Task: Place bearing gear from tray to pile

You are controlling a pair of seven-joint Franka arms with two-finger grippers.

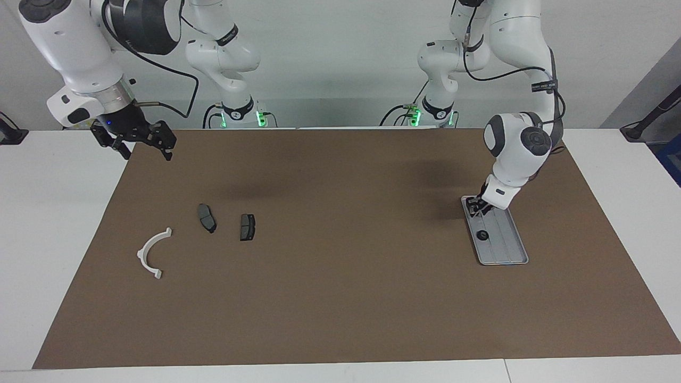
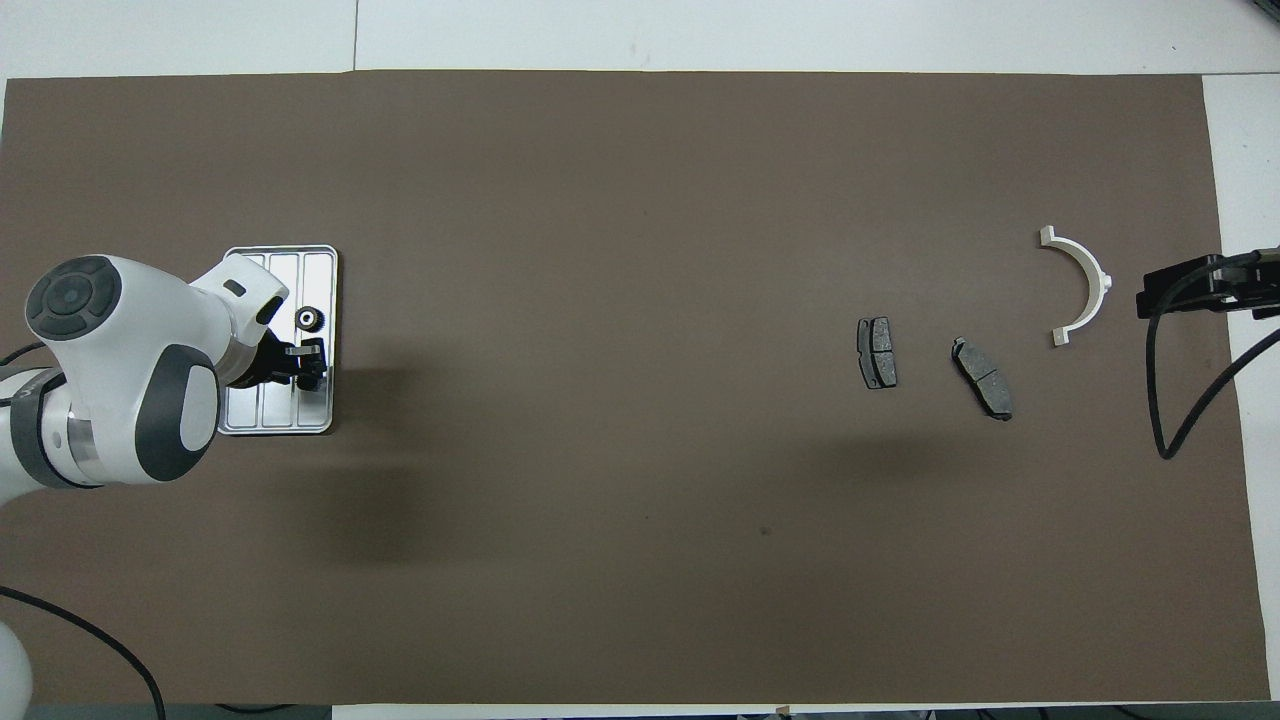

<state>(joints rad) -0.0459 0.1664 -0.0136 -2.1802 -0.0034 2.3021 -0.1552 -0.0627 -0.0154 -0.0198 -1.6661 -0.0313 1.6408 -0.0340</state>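
Facing view: the flat silver-grey ridged metal tray [image 1: 503, 239] lies on the brown mat [image 1: 340, 298] toward the left arm's end of the tabletop [image 1: 48, 213]. The left claw [image 1: 477, 208] is down inside the tray's end nearer the robots; I cannot tell whether its fingers grip anything. A small dark round bearing gear [image 1: 482, 234] sits in the tray, farther from the robots than that claw. The right claw [image 1: 142, 150] hangs released, fingers spread, over the mat's corner, waiting. The pile, a white semicircular plastic bracket [image 1: 150, 251] and two dark grey brake-pad pieces [image 1: 207, 217] [image 1: 247, 226], lies toward the right arm's end.

Overhead view: the left claw [image 2: 309, 367] sits over the tray [image 2: 285, 415], just beside the gear [image 2: 309, 319]. The right claw [image 2: 1185, 285] shows near the bracket [image 2: 1085, 285].
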